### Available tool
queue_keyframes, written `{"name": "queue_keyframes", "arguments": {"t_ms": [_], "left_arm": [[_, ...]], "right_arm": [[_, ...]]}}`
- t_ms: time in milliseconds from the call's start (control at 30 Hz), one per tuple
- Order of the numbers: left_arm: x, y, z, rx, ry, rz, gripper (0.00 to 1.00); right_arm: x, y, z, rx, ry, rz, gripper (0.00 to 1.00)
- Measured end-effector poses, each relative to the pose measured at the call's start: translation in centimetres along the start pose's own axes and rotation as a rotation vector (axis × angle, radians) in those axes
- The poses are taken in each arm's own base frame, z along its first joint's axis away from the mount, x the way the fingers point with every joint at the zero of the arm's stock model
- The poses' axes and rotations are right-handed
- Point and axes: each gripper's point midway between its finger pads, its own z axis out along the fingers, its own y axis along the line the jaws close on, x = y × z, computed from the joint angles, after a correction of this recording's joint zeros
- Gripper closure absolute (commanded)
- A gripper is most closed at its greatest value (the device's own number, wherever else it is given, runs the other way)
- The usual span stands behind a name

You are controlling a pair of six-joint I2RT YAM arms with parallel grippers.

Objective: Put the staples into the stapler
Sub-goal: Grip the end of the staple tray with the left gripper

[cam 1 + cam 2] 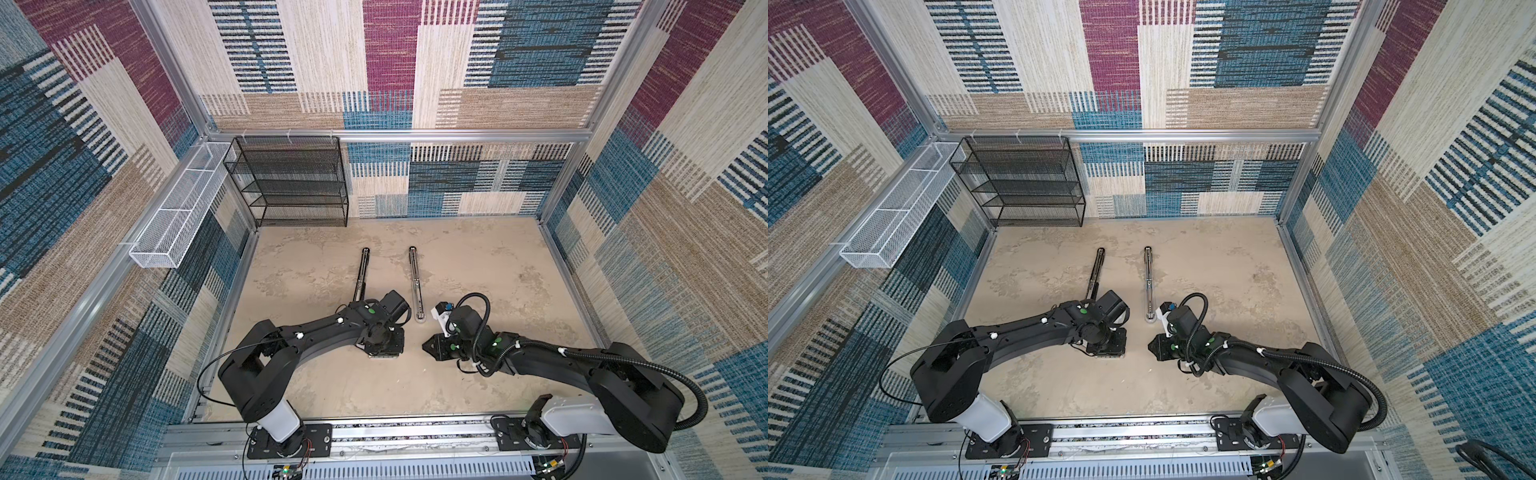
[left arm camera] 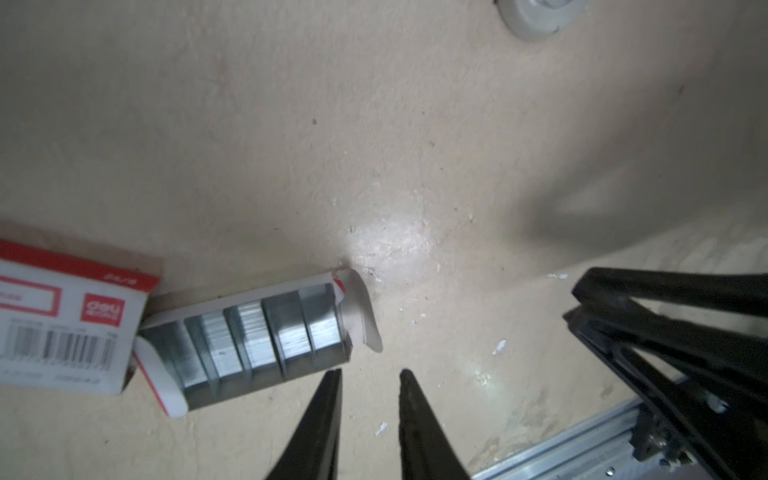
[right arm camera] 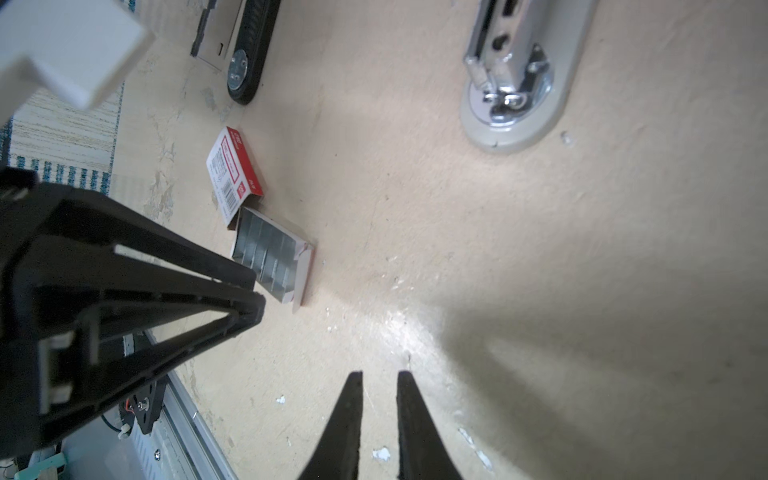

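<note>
Left tool (image 2: 370, 372), slightly spread and seemingly empty, hovers just beside the staples (image 2: 249, 336).

**Two eyes high, one eye on each wrist**

In both top views the stereo pair looks steeply down from high above the arms' bases. It is far off and takes in the whole bench (image 1: 498, 270) and both arms. Each wrist camera sits behind its own jaws, close to the bench, looking out past their tips. The left wrist view has the staples (image 2: 249, 336) just beyond the left jaws. The right wrist view shares them, farther ahead of the right jaws.
</note>
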Motion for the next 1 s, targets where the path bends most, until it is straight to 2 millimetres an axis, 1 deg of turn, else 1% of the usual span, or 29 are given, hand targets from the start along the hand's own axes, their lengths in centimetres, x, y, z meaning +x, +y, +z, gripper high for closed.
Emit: {"name": "queue_keyframes", "arguments": {"t_ms": [167,467,600,1000], "left_arm": [[0.1,0.6,0.5,-0.046,0.015,-0.002,0.76],[0.1,0.6,1.3,-0.071,0.044,-0.001,0.77],[0.3,0.8,1.7,-0.086,0.055,-0.001,0.8],[-0.4,0.7,2.1,-0.108,0.049,0.003,0.8]], "right_arm": [[0.2,-0.4,-0.1,0.008,-0.004,0.001,0.81],[0.2,-0.5,-0.1,0.01,-0.004,0.003,0.81],[0.3,-0.6,-0.2,0.01,-0.003,0.003,0.81],[0.5,-0.8,-0.3,0.014,-0.003,0.008,0.82]]}}
